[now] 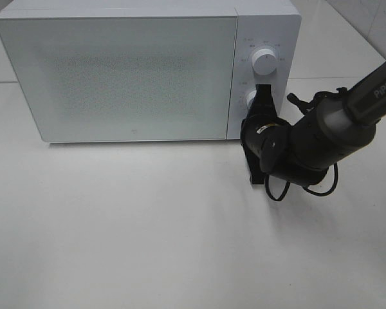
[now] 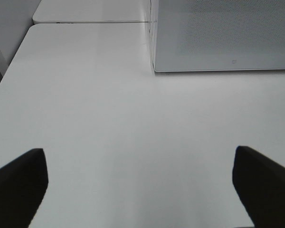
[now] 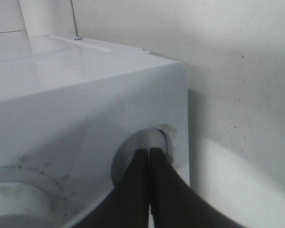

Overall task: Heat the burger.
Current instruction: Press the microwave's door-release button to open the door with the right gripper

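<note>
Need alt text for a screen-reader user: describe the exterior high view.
The right arm's black claw, shut, is at the lower knob of a white microwave with its door closed. A larger knob sits above, and the microwave stands on a white table.

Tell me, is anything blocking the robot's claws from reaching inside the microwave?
Yes. The microwave door is closed across the front, so neither gripper can reach inside. No burger shows in any view. The right gripper, shut, is at the lower knob with nothing between them. The left gripper hangs open over the table.
</note>
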You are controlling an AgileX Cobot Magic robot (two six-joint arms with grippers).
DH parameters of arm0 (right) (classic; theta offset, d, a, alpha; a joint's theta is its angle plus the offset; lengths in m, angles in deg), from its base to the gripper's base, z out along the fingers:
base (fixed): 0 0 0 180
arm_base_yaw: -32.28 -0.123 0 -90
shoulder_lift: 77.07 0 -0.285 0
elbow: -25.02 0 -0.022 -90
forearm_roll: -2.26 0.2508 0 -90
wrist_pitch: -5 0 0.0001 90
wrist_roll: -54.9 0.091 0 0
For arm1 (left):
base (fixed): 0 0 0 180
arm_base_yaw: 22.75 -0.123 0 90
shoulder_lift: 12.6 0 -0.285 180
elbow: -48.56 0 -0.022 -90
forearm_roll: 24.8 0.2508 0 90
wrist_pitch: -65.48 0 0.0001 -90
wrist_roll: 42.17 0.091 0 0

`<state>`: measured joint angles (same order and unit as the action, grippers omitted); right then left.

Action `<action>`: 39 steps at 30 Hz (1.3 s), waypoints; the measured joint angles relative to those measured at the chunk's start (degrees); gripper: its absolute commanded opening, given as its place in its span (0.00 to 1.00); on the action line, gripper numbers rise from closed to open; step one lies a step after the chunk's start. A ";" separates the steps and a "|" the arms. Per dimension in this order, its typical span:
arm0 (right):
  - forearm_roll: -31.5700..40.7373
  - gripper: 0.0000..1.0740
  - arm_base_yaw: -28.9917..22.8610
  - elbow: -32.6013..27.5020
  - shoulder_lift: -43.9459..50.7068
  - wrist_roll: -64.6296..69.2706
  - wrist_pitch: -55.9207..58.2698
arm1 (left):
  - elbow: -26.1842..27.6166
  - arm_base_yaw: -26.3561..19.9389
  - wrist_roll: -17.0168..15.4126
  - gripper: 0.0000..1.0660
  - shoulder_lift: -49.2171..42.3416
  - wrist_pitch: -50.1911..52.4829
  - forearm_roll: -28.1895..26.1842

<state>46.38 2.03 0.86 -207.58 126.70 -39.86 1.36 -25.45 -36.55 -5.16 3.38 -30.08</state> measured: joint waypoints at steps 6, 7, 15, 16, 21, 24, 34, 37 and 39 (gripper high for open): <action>1.83 0.00 -0.34 0.63 -0.40 0.00 -0.11 | 0.00 0.00 0.00 0.92 0.00 0.00 0.00; 2.12 0.00 -0.46 0.63 -0.63 0.00 -1.03 | 0.00 0.00 0.00 0.92 0.00 0.00 0.00; 3.04 0.00 -1.15 1.20 -2.81 0.00 -7.05 | 0.00 0.00 0.00 0.92 0.00 0.00 0.00; 3.04 0.00 -1.15 1.20 -2.81 0.00 -7.05 | 0.00 0.00 0.00 0.92 0.00 0.00 0.00; 4.98 0.00 -1.83 2.52 -4.64 -0.23 -9.40 | 0.00 0.00 0.00 0.92 0.00 0.00 0.06; 4.98 0.00 -1.83 2.52 -4.64 -0.23 -9.40 | 0.00 0.00 0.00 0.92 0.00 0.00 0.06; 4.98 0.00 -1.83 2.52 -4.64 -0.29 -9.17 | 0.00 0.00 0.00 0.92 0.00 0.00 0.06; 5.04 0.00 -1.95 2.58 -4.64 -0.29 -8.77 | 0.00 0.00 0.00 0.92 0.00 0.00 0.06; 5.39 0.00 -2.01 2.64 -4.53 -0.29 -8.65 | 0.00 0.00 0.00 0.92 0.00 0.00 0.06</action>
<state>51.76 0.02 3.49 -212.11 126.41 -48.51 1.36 -25.45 -36.55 -5.16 3.38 -30.02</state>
